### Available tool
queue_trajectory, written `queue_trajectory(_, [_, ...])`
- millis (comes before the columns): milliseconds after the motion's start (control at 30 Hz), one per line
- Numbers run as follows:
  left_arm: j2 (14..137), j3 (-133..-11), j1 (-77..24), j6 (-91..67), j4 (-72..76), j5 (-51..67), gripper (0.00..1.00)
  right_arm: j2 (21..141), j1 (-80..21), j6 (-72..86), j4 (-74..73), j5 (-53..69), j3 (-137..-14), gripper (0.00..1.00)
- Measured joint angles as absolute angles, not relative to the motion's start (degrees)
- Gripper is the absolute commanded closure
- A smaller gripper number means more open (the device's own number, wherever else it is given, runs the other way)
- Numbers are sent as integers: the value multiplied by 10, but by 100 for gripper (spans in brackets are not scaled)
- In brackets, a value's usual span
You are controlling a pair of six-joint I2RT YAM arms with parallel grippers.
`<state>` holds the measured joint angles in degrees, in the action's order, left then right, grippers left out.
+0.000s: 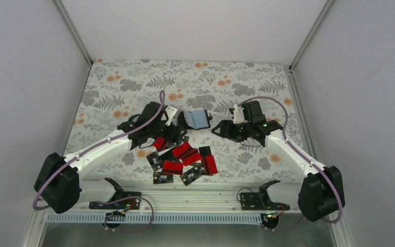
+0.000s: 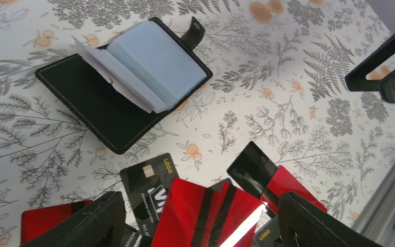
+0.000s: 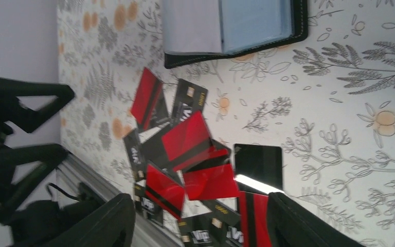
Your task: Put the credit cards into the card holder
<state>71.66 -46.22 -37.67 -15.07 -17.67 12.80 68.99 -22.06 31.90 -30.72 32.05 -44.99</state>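
Observation:
The card holder (image 1: 194, 119) lies open on the floral cloth, its light blue-grey sleeves facing up (image 2: 149, 67) (image 3: 236, 25). Several credit cards, red and black, lie in a loose overlapping pile (image 1: 184, 159) just in front of it. My left gripper (image 1: 175, 135) hovers over the pile's far left end, open, with a red card (image 2: 211, 211) below its jaws (image 2: 200, 229). On the holder's right side my right gripper (image 1: 217, 128) points left, also open and holding nothing (image 3: 200, 226); red cards (image 3: 211, 180) and a plain black card (image 3: 258, 162) lie to its front left.
A metal rail (image 1: 195, 191) runs along the table's near edge just in front of the card pile. Grey enclosure walls stand left, right and behind. The left arm's fingers (image 3: 25, 128) show in the right wrist view, the right arm's fingers (image 2: 385, 67) in the left.

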Motion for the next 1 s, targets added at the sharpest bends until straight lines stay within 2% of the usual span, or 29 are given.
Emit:
queue_trajectory(100, [724,-480,-377,-152,-197,141,26,685,-221,347,-312,330,-466,25])
queue_trajectory(267, [734,-509,-377,-148,-218,152,27,649,-221,390,-309,339,-465,24])
queue_trajectory(600, [735,-458,-412,-164,-205,170,30,568,-249,509,-246,298,-310,23])
queue_trajectory(1000, [720,-460,-589,-203,-286,51,30,543,-279,542,-256,234,-294,22])
